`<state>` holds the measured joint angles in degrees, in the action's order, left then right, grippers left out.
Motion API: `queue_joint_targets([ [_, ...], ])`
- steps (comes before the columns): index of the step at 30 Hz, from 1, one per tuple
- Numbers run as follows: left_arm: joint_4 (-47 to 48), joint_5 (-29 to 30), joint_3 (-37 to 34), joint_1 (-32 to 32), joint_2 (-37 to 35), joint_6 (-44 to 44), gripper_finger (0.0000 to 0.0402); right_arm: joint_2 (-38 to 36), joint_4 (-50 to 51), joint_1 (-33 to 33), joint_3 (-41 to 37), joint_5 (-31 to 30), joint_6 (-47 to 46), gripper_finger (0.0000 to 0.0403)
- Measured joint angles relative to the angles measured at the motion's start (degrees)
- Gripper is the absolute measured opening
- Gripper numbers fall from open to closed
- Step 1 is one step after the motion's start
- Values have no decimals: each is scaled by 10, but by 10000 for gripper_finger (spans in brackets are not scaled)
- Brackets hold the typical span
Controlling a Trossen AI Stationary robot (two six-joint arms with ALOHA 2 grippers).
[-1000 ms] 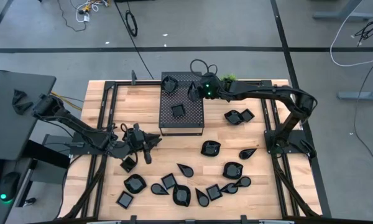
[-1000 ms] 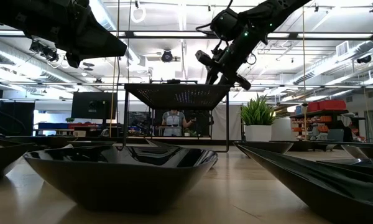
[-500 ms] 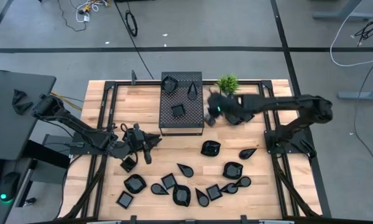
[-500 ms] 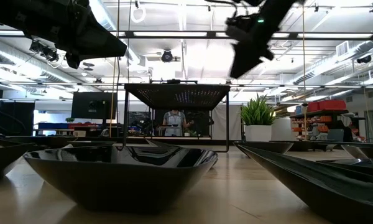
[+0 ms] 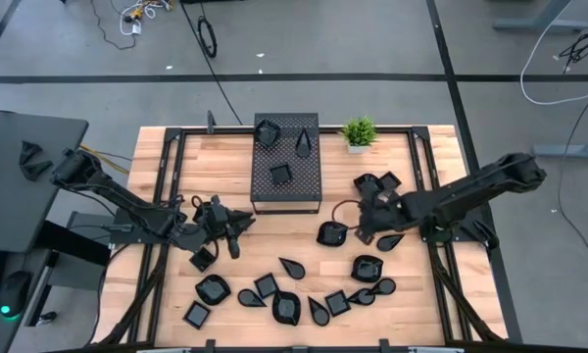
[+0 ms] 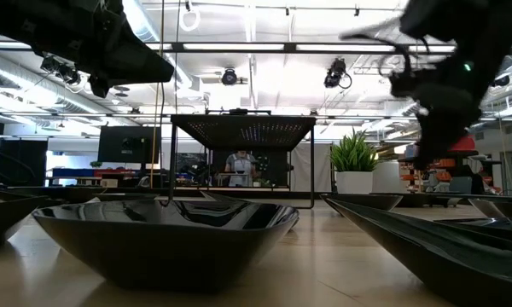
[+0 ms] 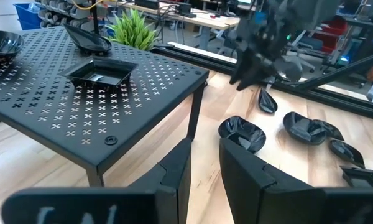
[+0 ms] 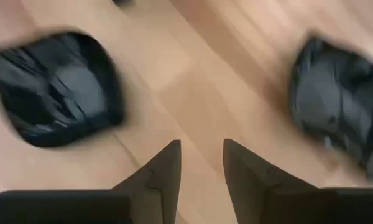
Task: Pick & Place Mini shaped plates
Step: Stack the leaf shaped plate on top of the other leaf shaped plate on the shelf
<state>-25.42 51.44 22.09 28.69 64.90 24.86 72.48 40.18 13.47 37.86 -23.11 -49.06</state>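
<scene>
1. Three plates [image 5: 279, 174] are seen on the black perforated box [image 5: 286, 162]; the placing is judged barely begun.
2. Most plates [image 5: 286, 307] lie scattered on the table [image 5: 176, 167], mainly near its front edge.
3. The right gripper [image 5: 362, 231] is held over the table between two plates, fingers apart and empty.
4. The left gripper [image 5: 233, 227] is parked left of the box, fingers slightly parted, holding nothing.
5. A pale wooden top is shown, with a potted plant [image 5: 359, 131] at its far edge; an open workshop with ceiling lights lies behind.

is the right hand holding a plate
No, the right hand has open fingers with only bare table between them in its wrist view.
</scene>
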Motion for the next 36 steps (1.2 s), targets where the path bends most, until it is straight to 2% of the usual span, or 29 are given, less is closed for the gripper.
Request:
queue_joint_targets([
  [5, 0, 14, 0, 0, 0, 0, 87, 0, -10, -27, -56, -50, -61, 120],
  [11, 0, 16, 0, 0, 0, 0, 87, -1, -29, -92, -67, -70, -8, 120],
  [15, 0, 19, 0, -2, 0, 0, 87, -3, -37, -171, -50, -77, 38, 127],
  [21, 0, 18, 0, -13, 0, 0, 87, -3, -77, -344, -45, 14, 192, 149],
  [25, -1, 3, 0, -19, 0, 0, 87, -3, -109, -432, -45, 69, 288, 165],
  [30, -1, 0, 0, -19, 0, 4, 87, -3, -125, -501, -45, 135, 352, 170],
  [33, -1, 0, 0, -19, 0, 5, 87, -3, -147, -522, -52, 193, 379, 163],
  [36, -1, 0, 0, -19, 0, 5, 87, -3, -159, -531, -58, 210, 388, 152],
])
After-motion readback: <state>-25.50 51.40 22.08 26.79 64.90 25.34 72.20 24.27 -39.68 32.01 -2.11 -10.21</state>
